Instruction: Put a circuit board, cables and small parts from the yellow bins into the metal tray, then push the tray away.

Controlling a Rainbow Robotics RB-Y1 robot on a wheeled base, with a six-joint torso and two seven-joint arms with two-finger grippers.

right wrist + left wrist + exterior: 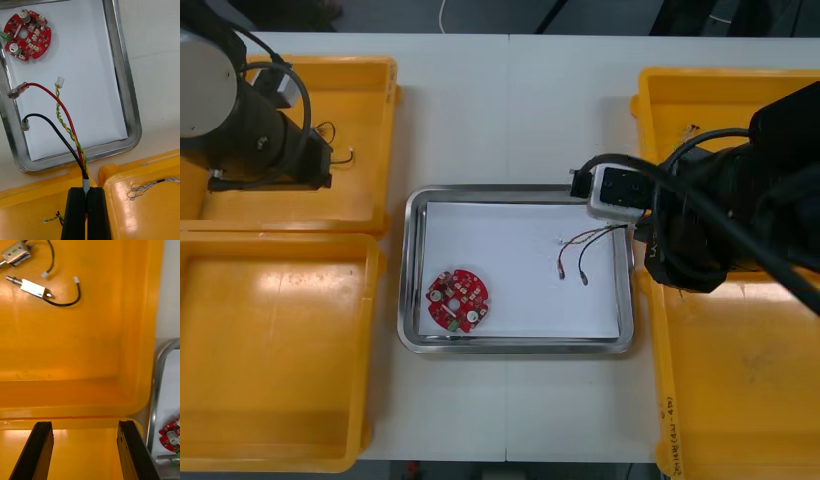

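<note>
My right gripper [86,190] is shut on one end of a red, black and yellow-green cable [63,123], just outside the right rim of the metal tray [129,105]. The cable's free ends reach out over the tray's white inside [563,268]. A round red circuit board [458,299] lies in the tray's near left part. My left gripper [84,425] stands open above the far left yellow bin [370,130], nothing between its fingers. Two small metal parts [32,287] with black wires lie in that bin, well beyond the fingertips.
The near left bin [280,350] lies bare. In the right bins under my right arm lie a twisted cable [146,189] and a short cable [54,218]. White table runs beyond and in front of the tray.
</note>
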